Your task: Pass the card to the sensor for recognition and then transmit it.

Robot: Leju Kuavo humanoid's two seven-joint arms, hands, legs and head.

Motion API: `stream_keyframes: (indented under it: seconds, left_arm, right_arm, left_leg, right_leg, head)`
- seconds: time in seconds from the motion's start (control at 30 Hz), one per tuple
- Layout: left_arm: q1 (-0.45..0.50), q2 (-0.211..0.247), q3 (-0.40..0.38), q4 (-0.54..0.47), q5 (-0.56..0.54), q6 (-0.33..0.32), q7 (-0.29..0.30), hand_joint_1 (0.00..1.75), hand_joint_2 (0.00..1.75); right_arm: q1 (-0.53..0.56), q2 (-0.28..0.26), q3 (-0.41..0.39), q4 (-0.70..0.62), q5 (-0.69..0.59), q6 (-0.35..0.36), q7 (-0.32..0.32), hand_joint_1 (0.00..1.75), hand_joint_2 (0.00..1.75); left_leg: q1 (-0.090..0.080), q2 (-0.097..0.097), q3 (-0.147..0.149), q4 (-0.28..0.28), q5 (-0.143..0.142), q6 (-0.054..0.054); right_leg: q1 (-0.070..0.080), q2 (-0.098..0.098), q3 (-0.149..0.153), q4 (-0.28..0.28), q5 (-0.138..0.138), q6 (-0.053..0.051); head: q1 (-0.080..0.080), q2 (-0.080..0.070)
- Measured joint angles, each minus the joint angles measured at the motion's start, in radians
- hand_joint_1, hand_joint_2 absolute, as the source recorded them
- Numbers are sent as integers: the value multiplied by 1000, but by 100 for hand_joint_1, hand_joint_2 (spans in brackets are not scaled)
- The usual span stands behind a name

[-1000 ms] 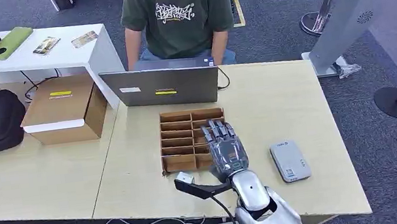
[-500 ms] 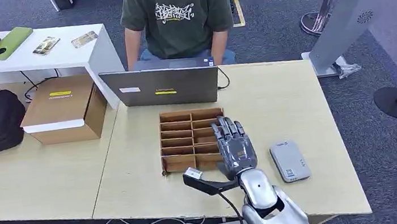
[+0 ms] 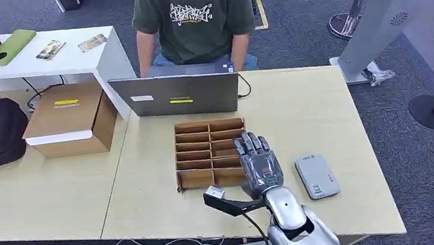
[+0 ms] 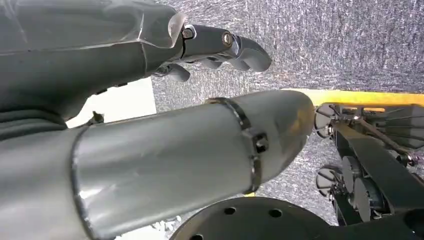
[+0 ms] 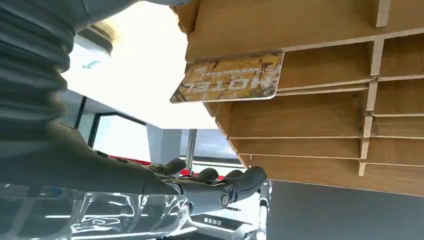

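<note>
Head view, left to right: wooden slotted card rack (image 3: pixel 195 152) at table centre; right hand (image 3: pixel 259 164) flat over the rack's right-hand column, fingers extended toward 12 o'clock; grey card sensor (image 3: pixel 316 176) on the table just beside the hand at its 3 o'clock, apart from the rack. In the right wrist view the hotel card (image 5: pixel 229 82) stands in one slot of the rack (image 5: pixel 320 125), part of it projecting past the divider edge, its long axis parallel to the dividers; its printed face shows here, the lettering inverted in this turned picture. The fingers (image 5: pixel 220 187) are straight and apart, near the card but clear of it, grasping nothing: the hand is released. The critical relation is that the card lies under and ahead of the fingers, with the sensor on the hand's opposite side; the pick must therefore precede a lateral carry toward 3 o'clock. The left hand (image 4: pixel 210 47) hangs over the carpet with fingers extended, empty; the right hand is clearly the nearer to the card.
</note>
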Motion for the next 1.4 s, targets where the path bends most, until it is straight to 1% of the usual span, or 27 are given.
stream_keyframes:
  seconds: [0.57,0.6,0.63,0.67,1.4]
  left_arm:
    - [0,0,0,0,0,-3,0,0,0]
    - [0,1,0,0,0,-3,0,0,0]
    - [0,1,0,0,0,-3,0,0,0]
    - [0,0,0,0,0,-3,0,0,0]
    - [0,1,1,0,0,-2,1,0,0]
  right_arm:
    - [0,0,-6,0,0,-2,-3,0,175]
    - [0,0,-7,0,0,-2,-3,10,175]
    - [0,0,-7,0,0,-1,-3,10,175]
    - [0,0,-7,0,0,-1,-3,175,175]
    - [-12,3,-8,6,0,0,-10,175,175]
  left_leg:
    - [0,0,0,0,0,0]
    - [0,0,0,0,0,0]
    - [0,0,0,0,0,0]
    - [0,0,0,0,0,0]
    - [0,0,0,0,0,0]
  right_leg:
    - [0,0,0,0,0,0]
    - [0,0,0,0,0,0]
    - [0,0,0,0,0,0]
    - [0,0,0,0,0,0]
    - [0,0,0,0,0,0]
  head:
    - [0,0]
    - [0,0]
    - [0,0]
    - [0,0]
    - [0,0]
